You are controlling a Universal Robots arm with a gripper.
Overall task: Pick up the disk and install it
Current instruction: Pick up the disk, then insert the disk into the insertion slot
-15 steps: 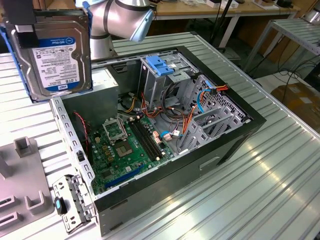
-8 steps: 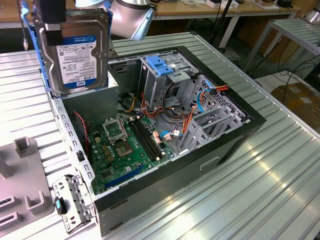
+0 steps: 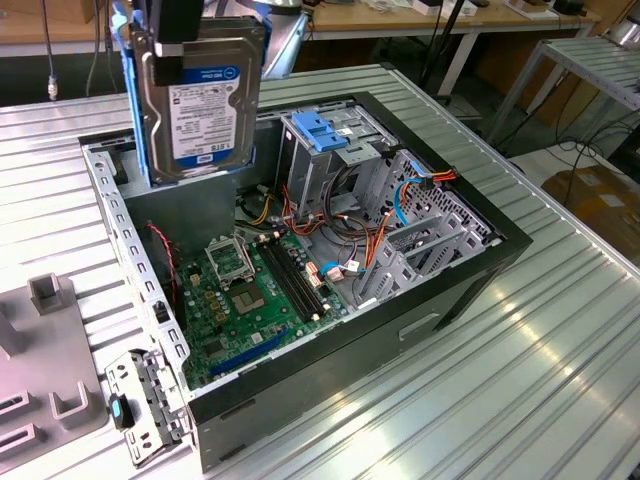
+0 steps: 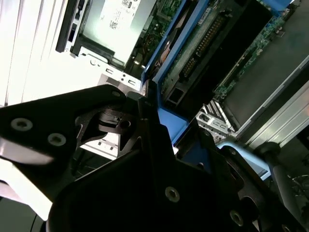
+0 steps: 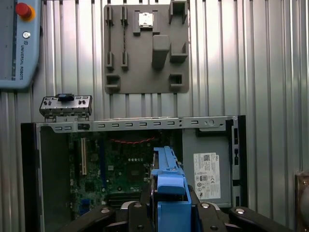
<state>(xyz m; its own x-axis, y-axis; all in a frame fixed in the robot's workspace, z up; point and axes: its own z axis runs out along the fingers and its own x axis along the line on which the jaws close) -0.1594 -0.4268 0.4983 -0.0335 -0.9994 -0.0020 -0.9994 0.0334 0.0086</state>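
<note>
Fingers (image 5: 145, 202) of the gripper (image 5: 170, 209), black and angular, close from both sides on the disk (image 3: 202, 100) and hold it by its top end. We see the disk hanging upright in the air above the open computer case (image 3: 470, 262), toward the exterior view's left, touching nothing but the fingers. It is one flat rectangular slab of silver metal, and its face carries a white label with a blue band and black print. Two blue plastic rails (image 3: 140, 120) run along its long edges; in the first wrist view one rail stands between the fingers.

Below it we count one case, black outside and grey sheet metal within. Inside lie one green circuit board (image 3: 250, 300), one perforated metal cage (image 3: 335, 175) topped by a blue latch (image 3: 318, 130), one grey box with a white sticker (image 5: 207, 169), and a tangle of orange, blue and red wires (image 3: 385, 235). The case rests on a ribbed metal table (image 3: 520, 390). Beside it sit one grey moulded tray (image 5: 140, 67) with square pockets and one small slotted metal bracket (image 3: 140, 405).
</note>
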